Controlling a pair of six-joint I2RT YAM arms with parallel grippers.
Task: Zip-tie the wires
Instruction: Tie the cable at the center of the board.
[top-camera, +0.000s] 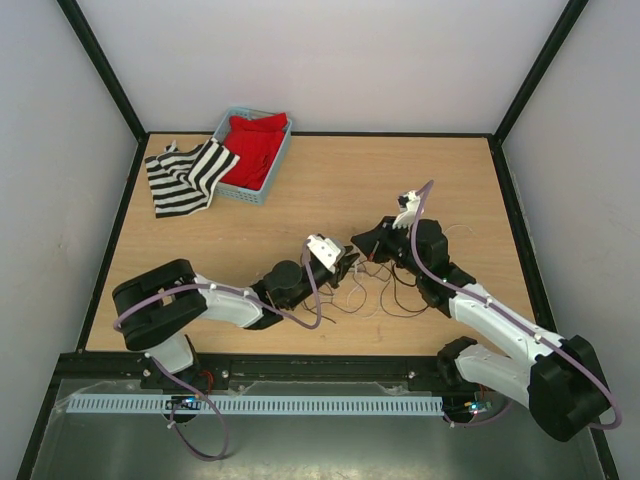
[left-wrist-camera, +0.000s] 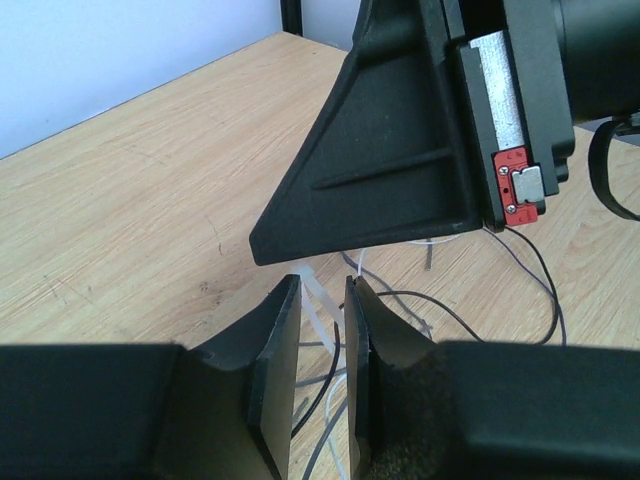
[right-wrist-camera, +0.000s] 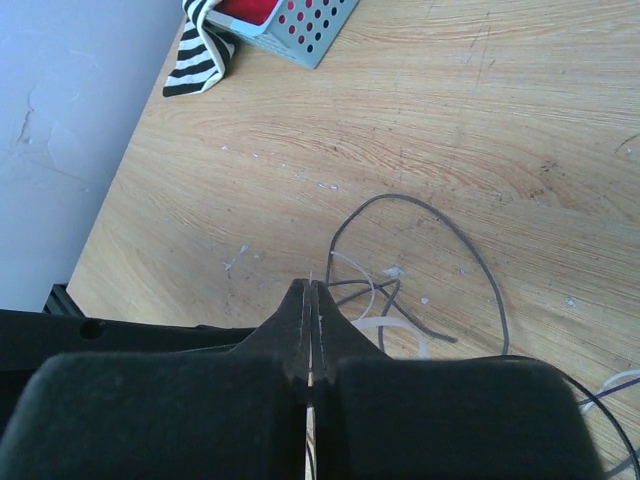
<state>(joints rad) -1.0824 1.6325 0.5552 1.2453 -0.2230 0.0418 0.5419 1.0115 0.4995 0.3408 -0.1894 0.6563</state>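
Observation:
The wires lie in dark and pale loops on the wooden table between the two arms. In the right wrist view, the wires curl just beyond my fingers. The zip tie is a white strip running down between the jaws of my left gripper, which stand slightly apart around it. My right gripper is shut with a thin pale sliver of the zip tie pinched between its jaws. It hangs right above my left gripper as a black wedge. In the top view, my right gripper almost touches the left.
A blue basket holding red cloth stands at the back left, with a black-and-white striped cloth beside it. Both also show in the right wrist view: the basket and the striped cloth. Dark frame rails border the table.

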